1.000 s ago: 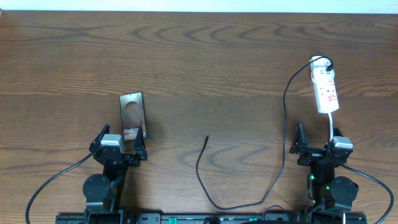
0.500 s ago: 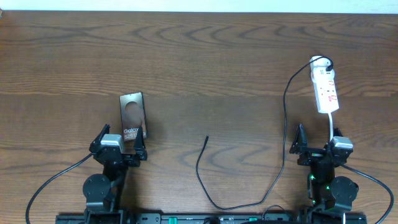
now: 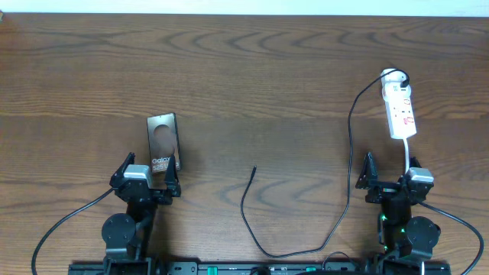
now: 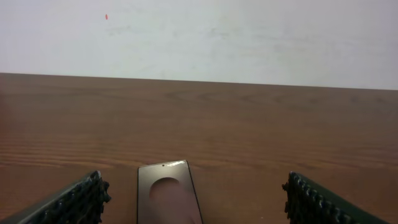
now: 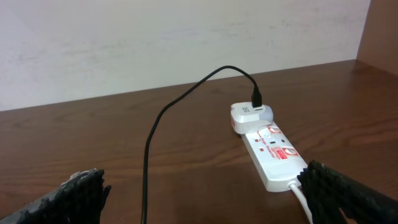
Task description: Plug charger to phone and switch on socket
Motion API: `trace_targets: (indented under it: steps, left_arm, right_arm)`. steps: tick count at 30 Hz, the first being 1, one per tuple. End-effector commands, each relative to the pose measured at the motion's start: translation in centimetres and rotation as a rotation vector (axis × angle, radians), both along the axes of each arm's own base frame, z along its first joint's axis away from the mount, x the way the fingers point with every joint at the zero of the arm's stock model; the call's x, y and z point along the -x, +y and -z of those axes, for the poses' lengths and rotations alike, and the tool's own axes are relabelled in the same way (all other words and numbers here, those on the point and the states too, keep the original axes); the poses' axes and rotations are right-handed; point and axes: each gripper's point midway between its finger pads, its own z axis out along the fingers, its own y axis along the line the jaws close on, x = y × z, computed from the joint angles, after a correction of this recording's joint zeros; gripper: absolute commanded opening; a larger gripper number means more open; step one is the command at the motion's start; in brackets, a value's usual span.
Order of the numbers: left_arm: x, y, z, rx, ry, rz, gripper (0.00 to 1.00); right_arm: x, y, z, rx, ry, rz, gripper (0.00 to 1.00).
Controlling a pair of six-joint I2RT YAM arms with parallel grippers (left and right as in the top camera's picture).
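The phone (image 3: 163, 141) lies flat on the table's left half, brown glossy face with white "Galaxy" lettering; it also shows in the left wrist view (image 4: 166, 193). My left gripper (image 3: 147, 181) is open just in front of its near end, fingers apart on either side (image 4: 194, 202). The charger cable (image 3: 350, 153) runs from a white adapter (image 3: 392, 76) on the socket (image 3: 400, 111) down and round to its loose plug tip (image 3: 254, 169) at mid-table. My right gripper (image 3: 390, 181) is open near the socket's cord end (image 5: 205, 199). The socket (image 5: 273, 155) shows red marks.
The socket's white cord (image 3: 406, 151) runs towards the right arm. Both arm bases (image 3: 122, 229) (image 3: 409, 233) stand at the table's front edge, with thick black arm cables trailing from them. A pale wall (image 4: 199, 37) rises behind the table's far edge.
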Motion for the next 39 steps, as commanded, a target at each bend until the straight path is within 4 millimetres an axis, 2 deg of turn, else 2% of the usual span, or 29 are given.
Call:
trace_targets:
  steps: [1, 20, 22, 28, 32, 35, 39]
  left_arm:
    - [0.1, 0.2, 1.6, -0.002, 0.055, -0.007, 0.89]
    - [0.1, 0.1, 1.0, -0.013, 0.036, -0.003, 0.89]
    - [0.2, 0.1, 0.0, -0.053, 0.017, 0.001, 0.89]
    - [0.3, 0.2, -4.6, -0.105, -0.045, -0.003, 0.89]
    - [-0.8, 0.3, -7.7, -0.126, -0.010, 0.000, 0.89]
    - [-2.2, 0.3, -8.5, -0.124, 0.053, 0.004, 0.89]
    - [-4.9, 0.3, -8.4, -0.121, 0.209, 0.014, 0.89]
  right_arm:
    - [0.0, 0.0, 0.0, 0.016, -0.003, 0.001, 0.99]
    - [0.0, 0.0, 0.0, 0.015, -0.003, 0.001, 0.99]
    - [0.0, 0.0, 0.0, 0.016, -0.003, 0.001, 0.99]
    - [0.0, 0.0, 0.0, 0.015, -0.003, 0.001, 0.99]
    - [0.0, 0.0, 0.0, 0.015, -0.003, 0.001, 0.99]
    - [0.0, 0.0, 0.0, 0.016, -0.003, 0.001, 0.99]
    - [0.0, 0.0, 0.0, 0.015, -0.003, 0.001, 0.99]
